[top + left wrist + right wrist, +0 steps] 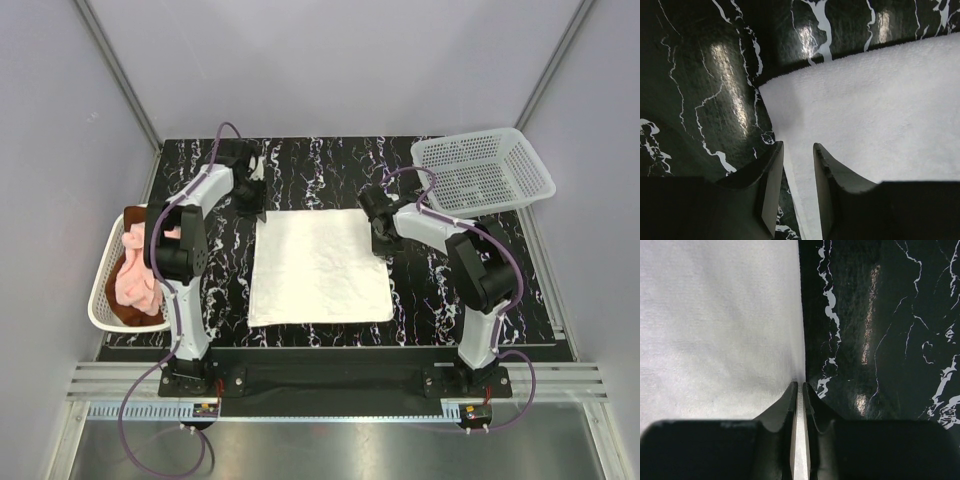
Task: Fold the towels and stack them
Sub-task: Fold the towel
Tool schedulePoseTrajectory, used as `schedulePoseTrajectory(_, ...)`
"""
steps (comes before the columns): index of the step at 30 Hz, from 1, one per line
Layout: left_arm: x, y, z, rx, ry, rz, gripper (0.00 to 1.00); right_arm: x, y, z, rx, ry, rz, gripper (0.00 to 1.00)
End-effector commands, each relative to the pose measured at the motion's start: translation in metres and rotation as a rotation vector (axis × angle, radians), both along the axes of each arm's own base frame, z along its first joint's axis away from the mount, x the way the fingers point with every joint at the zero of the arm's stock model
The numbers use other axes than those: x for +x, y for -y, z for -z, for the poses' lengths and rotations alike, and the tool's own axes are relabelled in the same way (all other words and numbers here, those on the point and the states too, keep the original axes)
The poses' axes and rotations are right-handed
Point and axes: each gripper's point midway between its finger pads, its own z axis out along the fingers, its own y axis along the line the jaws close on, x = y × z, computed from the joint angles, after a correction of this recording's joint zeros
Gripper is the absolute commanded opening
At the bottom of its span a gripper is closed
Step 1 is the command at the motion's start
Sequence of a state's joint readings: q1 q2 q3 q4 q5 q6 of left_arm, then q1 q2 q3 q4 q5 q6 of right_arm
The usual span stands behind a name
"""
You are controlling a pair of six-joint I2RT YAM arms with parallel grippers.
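Observation:
The white towel lies spread flat in the middle of the black marble table. My left gripper is at its far left corner. In the left wrist view this gripper is open, and its fingers straddle the side edge of the white towel. My right gripper is partway down its right side edge. Seen from the right wrist, it is shut on the edge of the white towel, with a thin white strip pinched between the jaws. A pale pink towel and a rust-brown towel lie bunched in the left basket.
A white mesh basket holding the two bunched towels overhangs the table's left edge. A second white mesh basket stands at the far right corner. Grey walls close in the table on three sides.

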State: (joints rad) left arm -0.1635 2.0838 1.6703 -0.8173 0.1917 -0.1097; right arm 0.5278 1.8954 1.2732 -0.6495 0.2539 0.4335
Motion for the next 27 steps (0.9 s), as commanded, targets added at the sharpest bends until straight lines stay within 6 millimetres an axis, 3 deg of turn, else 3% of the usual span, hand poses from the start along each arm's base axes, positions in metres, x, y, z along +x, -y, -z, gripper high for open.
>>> schedulePoseTrajectory(1,0.025,-0.011,-0.007,0.015,0.072,-0.034,0.36,0.002,0.008,0.011,-0.042,0.010,0.005,0.15)
schedulePoseTrajectory(9,0.039,-0.023,-0.021,0.052,0.108,-0.017,0.42,0.003,0.007,0.008,-0.036,0.019,-0.025,0.19)
schedulePoseTrajectory(14,0.043,-0.018,-0.033,-0.007,0.141,0.075,0.54,0.017,-0.021,-0.034,0.105,0.070,-0.205,0.32)
schedulePoseTrajectory(15,0.044,-0.015,-0.036,-0.053,0.148,0.086,0.54,0.023,-0.026,-0.041,0.138,0.092,-0.232,0.37)
schedulePoseTrajectory(19,0.046,-0.005,-0.038,-0.115,0.174,0.163,0.54,0.058,-0.033,-0.066,0.247,0.138,-0.327,0.38)
schedulePoseTrajectory(21,0.046,-0.007,-0.033,-0.095,0.171,0.184,0.54,0.073,-0.027,-0.065,0.266,0.136,-0.330,0.40)
schedulePoseTrajectory(22,0.048,-0.009,-0.030,-0.088,0.173,0.184,0.53,0.086,-0.028,-0.075,0.272,0.167,-0.348,0.41)
schedulePoseTrajectory(27,0.053,-0.008,-0.012,-0.098,0.129,0.205,0.40,0.121,-0.023,-0.079,0.303,0.192,-0.410,0.41)
